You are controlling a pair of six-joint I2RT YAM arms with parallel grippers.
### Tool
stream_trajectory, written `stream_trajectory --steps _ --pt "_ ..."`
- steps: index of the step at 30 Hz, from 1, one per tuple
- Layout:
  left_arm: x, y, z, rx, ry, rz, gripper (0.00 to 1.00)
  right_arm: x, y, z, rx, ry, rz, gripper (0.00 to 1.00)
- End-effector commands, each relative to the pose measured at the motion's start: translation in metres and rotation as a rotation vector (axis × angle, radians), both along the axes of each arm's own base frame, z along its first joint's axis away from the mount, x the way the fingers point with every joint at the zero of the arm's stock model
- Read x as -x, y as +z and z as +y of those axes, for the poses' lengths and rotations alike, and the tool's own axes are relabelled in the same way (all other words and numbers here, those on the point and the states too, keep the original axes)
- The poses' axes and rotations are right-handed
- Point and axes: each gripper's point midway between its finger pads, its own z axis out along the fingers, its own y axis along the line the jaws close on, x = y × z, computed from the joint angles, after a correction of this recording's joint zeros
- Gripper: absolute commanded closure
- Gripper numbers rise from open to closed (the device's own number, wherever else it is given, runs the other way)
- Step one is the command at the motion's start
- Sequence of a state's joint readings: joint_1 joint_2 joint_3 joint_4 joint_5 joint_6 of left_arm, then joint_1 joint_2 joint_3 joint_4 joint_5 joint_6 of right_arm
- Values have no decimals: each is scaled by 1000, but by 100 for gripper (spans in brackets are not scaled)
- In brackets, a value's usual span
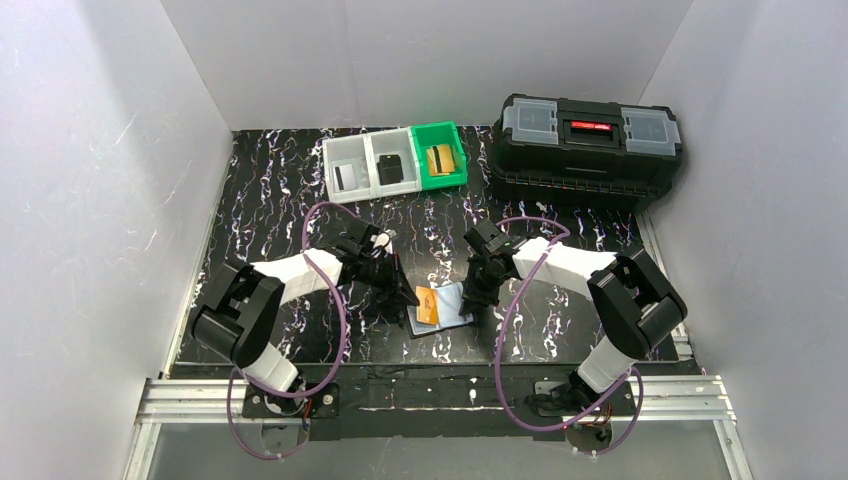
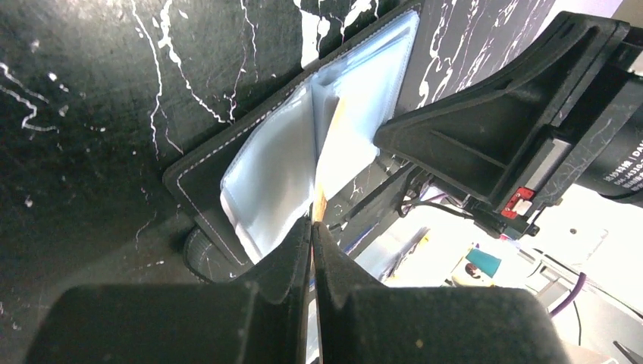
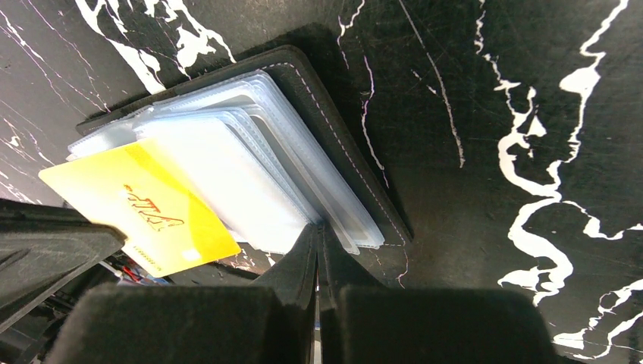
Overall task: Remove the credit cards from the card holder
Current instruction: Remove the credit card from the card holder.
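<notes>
Left wrist view only: left gripper (image 2: 312, 224) pressed together, pinching the gold-orange card (image 2: 321, 199) edge-on where it comes out of the card holder (image 2: 199, 176), which lies open with pale clear pockets; right gripper (image 2: 493, 136) looms beside it. Right wrist view only: card face shows yellow with red lettering, about half out of the sleeves; right gripper's fingers are closed tight, tips at the edge of the clear pockets, can't tell if a sleeve is caught between them. Top view: holder lies open on the marbled black table (image 1: 280, 220), front centre, between both grippers. Behind it, a row of 3 bins: left grey bin (image 1: 331, 172) with a white striped card (image 1: 344, 177), middle grey bin (image 1: 372, 150) with a black card (image 1: 390, 168), green bin (image 1: 440, 135) with a gold card (image 1: 441, 160). Black toolbox (image 1: 590, 160) back right, lid closed. Count: 4 cards, 1 holder, 3 bins, 1 toolbox. Arms and purple cables cover part of the table on both sides.
</notes>
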State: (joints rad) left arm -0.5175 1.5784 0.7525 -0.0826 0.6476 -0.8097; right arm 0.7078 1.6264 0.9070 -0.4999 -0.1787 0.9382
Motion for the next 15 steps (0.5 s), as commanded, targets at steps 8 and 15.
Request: stream_trajectory --steps 8,15 --pt "-1 39 6 30 -5 -63 100 -9 3 -9 57 27 -72 98" --pt "-8 62 2 93 12 -83 100 -28 61 4 -27 48 -196 46"
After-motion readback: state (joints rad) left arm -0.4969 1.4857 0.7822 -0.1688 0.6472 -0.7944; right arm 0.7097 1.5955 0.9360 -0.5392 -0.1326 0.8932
